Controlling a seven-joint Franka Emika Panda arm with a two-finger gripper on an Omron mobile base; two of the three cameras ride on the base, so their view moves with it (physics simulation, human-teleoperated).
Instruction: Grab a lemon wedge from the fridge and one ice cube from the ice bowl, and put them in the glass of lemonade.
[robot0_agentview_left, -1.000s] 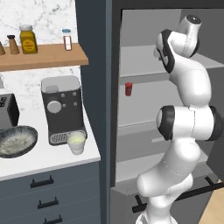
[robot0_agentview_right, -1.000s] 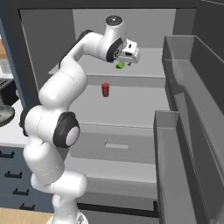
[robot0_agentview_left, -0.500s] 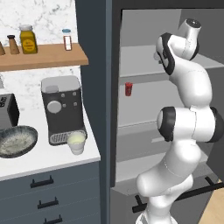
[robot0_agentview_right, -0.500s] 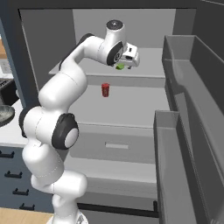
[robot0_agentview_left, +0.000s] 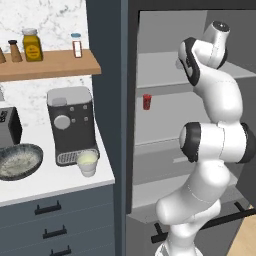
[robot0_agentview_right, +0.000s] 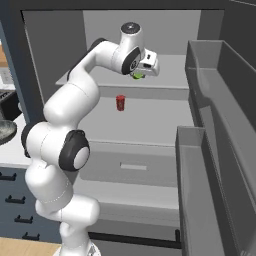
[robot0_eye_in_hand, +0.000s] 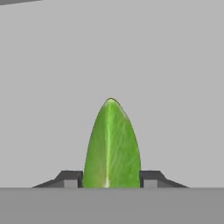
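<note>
you are facing the fridge (robot0_agentview_right: 75, 30), a tall dark grey appliance standing open with light grey shelves inside. your white arm reaches up into it, over the upper shelf. on the counter to the left sits a coffee machine (robot0_agentview_left: 71, 125), with the ice bowl (robot0_agentview_left: 19, 161) near its left side and the glass of lemonade (robot0_agentview_left: 88, 163) just in front of it. a small red can (robot0_agentview_right: 120, 102) stands on the middle fridge shelf. your gripper (robot0_eye_in_hand: 109, 180) has its two dark fingertips closed against the sides of the lemon wedge (robot0_eye_in_hand: 111, 146), a yellow-green sliver pointing away from the hand, still resting on the shelf.
</note>
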